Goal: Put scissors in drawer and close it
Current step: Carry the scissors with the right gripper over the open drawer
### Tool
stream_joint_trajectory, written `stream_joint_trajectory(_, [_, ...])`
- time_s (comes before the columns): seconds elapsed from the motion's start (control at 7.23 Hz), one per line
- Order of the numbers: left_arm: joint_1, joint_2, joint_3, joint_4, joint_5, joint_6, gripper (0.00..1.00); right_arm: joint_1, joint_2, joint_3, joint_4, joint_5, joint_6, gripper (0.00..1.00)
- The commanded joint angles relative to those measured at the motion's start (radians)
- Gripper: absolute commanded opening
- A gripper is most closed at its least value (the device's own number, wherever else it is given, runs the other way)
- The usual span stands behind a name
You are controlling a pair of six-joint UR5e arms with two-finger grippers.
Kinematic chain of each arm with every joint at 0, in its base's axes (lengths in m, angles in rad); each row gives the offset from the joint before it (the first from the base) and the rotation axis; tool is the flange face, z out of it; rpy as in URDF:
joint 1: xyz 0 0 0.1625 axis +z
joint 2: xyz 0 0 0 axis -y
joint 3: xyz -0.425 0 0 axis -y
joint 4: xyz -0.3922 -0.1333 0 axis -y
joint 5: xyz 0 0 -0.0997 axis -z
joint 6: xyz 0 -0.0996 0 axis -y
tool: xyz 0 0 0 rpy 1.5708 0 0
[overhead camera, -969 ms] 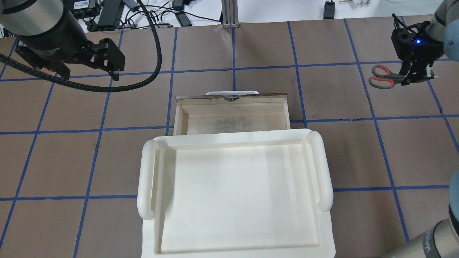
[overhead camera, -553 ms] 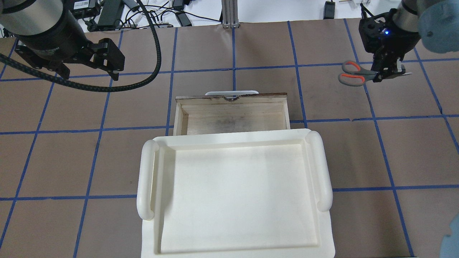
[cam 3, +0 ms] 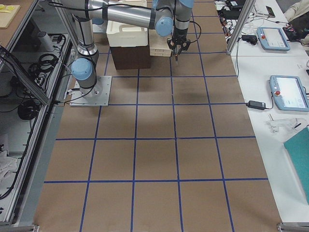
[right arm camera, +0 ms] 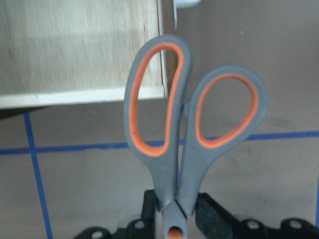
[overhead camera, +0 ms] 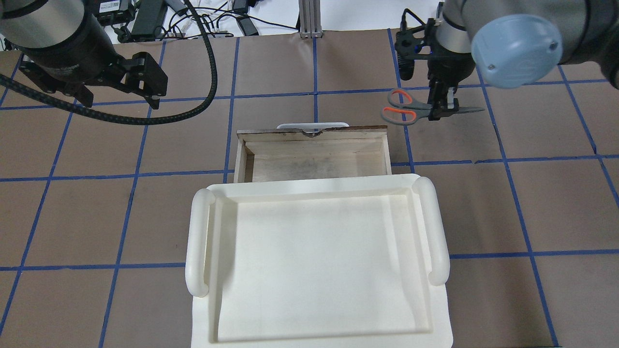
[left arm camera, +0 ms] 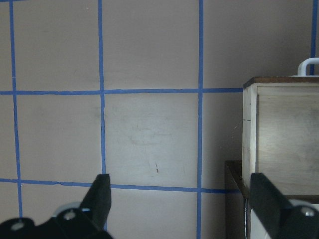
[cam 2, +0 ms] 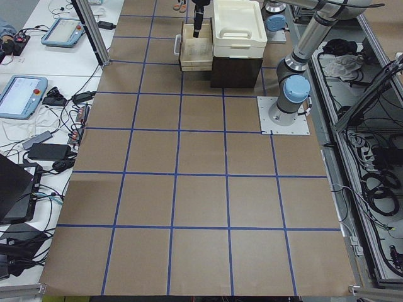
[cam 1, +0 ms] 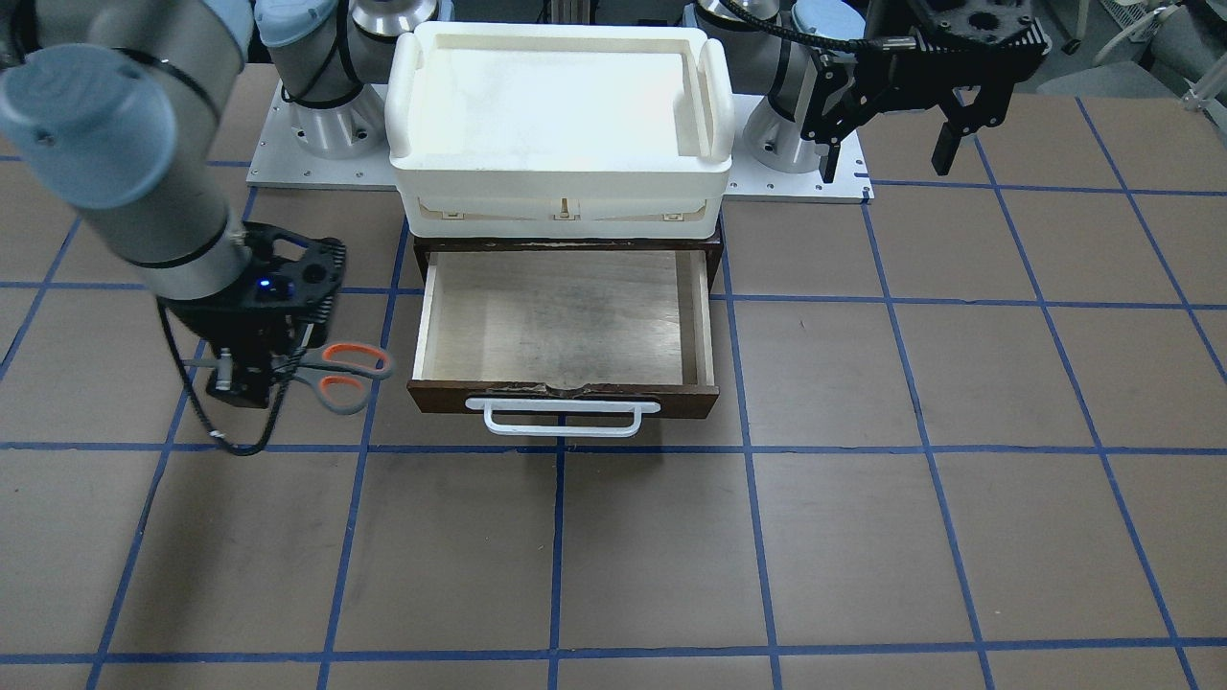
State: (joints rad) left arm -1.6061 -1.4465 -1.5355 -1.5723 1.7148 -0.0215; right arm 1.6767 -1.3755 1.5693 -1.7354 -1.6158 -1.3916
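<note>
The scissors, grey with orange-lined loops, hang in the air in my right gripper, which is shut on them near the pivot. Their loops point toward the drawer, and they are just beyond its front right corner. In the front-facing view the scissors are beside the drawer, which is pulled open and empty, white handle in front. The right wrist view shows the loops over the drawer's corner. My left gripper is open and empty, high at the far left.
A white plastic tray sits on top of the dark cabinet, over the drawer's rear. The left wrist view shows the drawer's side and brown table with blue tape lines. Cables and devices lie past the table's far edge.
My right arm has carried the scissors leftward, from the far right of the table to just beyond the drawer's front right corner. The left arm has not moved.
</note>
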Motion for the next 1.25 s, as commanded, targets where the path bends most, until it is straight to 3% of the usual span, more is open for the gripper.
stream_joint_trajectory(0.0, [0.0, 0.0, 0.0, 0.0, -0.001, 0.0, 1.0, 0.156, 0.006, 0.002, 0.004, 0.03, 0.169, 0.0])
stream_joint_trajectory(0.69, [0.0, 0.002, 0.0, 0.0, 0.0, 0.0, 1.0, 0.337, 0.084, 0.002, -0.028, 0.03, 0.293, 0.0])
stream_joint_trajectory(1.11, [0.0, 0.002, 0.0, -0.002, 0.0, 0.0, 1.0, 0.347, 0.118, 0.002, -0.062, 0.031, 0.289, 0.0])
